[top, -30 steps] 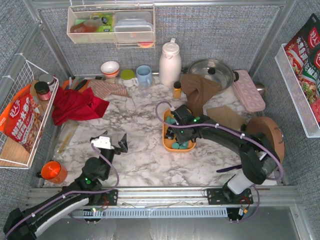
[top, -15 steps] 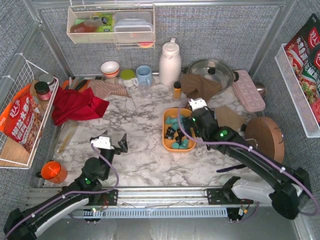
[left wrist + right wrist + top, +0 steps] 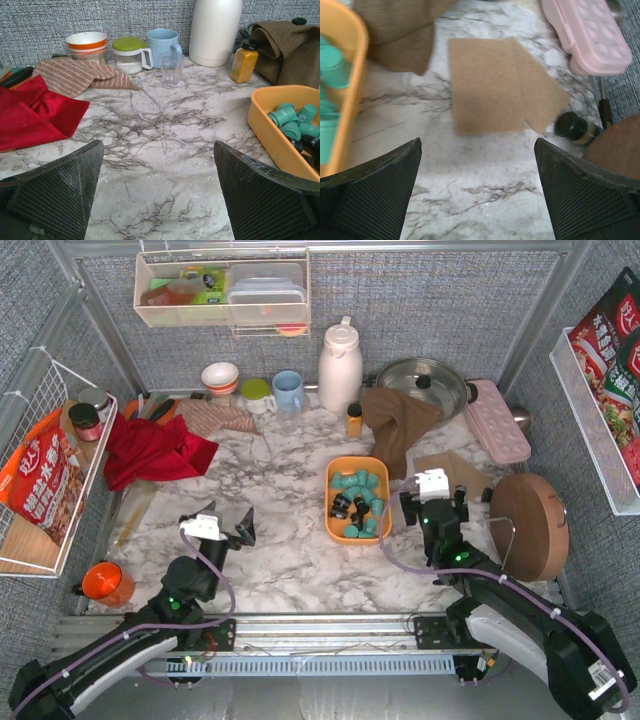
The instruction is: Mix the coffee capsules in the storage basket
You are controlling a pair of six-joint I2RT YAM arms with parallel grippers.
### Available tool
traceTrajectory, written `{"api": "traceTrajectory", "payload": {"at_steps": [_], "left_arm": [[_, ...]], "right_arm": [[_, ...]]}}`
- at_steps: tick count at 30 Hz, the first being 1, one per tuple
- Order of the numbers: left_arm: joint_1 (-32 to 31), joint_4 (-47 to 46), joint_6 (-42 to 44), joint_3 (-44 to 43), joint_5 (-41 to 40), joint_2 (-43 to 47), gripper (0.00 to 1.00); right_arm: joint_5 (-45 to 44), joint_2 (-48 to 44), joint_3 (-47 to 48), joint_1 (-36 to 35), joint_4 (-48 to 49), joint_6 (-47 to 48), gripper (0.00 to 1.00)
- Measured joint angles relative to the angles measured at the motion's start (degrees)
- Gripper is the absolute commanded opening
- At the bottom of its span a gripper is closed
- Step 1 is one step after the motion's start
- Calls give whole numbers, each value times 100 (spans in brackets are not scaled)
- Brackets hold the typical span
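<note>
The shallow orange plastic tray with rounded corners lies on the marble-patterned surface; in it the small tapered coffee capsules are heaped. Most are teal-green, and a few black ones are seen toward the tray's left side.

The right tool is held just to the right of the tray, above the surface; its two mesh-faced fingers are spread wide and nothing is gripped between them. Through the gap only bare marble and a flat tan sheet to the right of the tray are seen.

The left tool is found well to the left of the tray; it too is spread wide and holds nothing.

Just behind the tray a small amber bottle is stood upright, with a tall white jug further behind; a brown cloth is draped behind the tray, toward its right; a red cloth is spread far to the tray's left.
</note>
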State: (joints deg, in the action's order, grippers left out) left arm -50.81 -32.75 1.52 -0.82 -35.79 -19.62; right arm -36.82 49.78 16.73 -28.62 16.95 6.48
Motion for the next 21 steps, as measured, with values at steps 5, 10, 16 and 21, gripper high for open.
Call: {"api": "traceTrajectory", "payload": {"at_steps": [5,10,16,21], "left_arm": [[0,24,20,20,42,20,99],[0,28,44,33,107,57,99],[0,-26,118,63,129,37,99],[0,-96,227,63,129,85,99]], "right_arm": [[232,417,-352,769,809,-181,99],[481,1126,-516,1283,1366,-544,99],[785,2286,-291,1440,2461,-516,99],[1200,3818,-372,1816,4076,-339,99]]}}
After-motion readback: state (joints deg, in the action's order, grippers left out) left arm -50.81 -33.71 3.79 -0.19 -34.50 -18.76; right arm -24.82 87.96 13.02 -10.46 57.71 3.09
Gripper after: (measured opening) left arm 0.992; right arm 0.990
